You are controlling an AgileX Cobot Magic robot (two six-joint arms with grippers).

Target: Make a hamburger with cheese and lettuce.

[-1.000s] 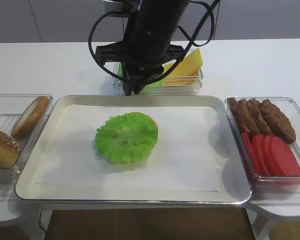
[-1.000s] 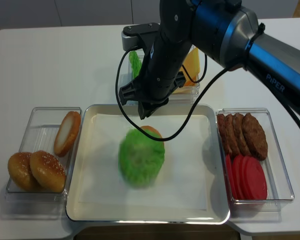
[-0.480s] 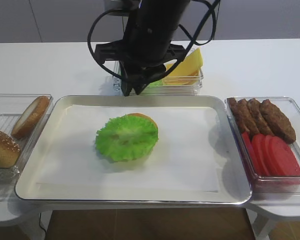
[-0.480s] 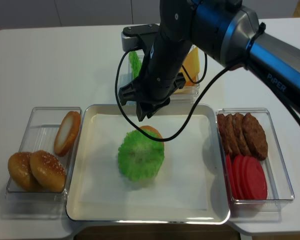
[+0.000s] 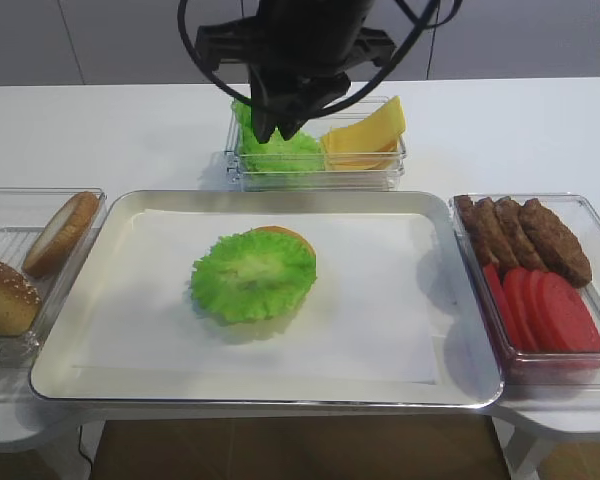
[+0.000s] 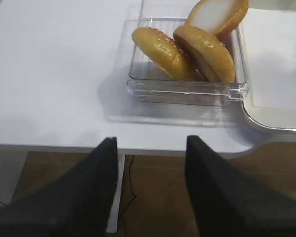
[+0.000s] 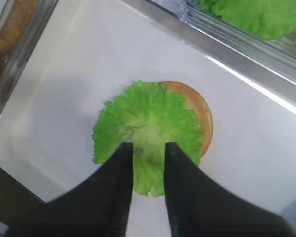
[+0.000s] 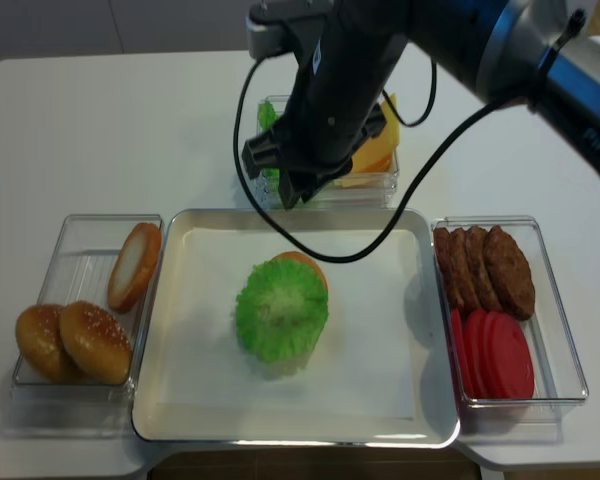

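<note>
While lettuce [image 5: 253,276] covers the hamburger [image 5: 292,237], cheese [image 5: 365,133] shares its bin [image 5: 380,172] with more lettuce.

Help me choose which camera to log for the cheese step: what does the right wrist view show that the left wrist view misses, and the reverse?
Only the right wrist view shows the lettuce lying on the hamburger, whose rim peeks out on one side, with the right gripper empty above it. Only the left wrist view shows the bun container with three bun pieces, the table edge, and the open left gripper. Both show part of the paper-lined tray. Only the right wrist view shows a sliver of cheese.
</note>
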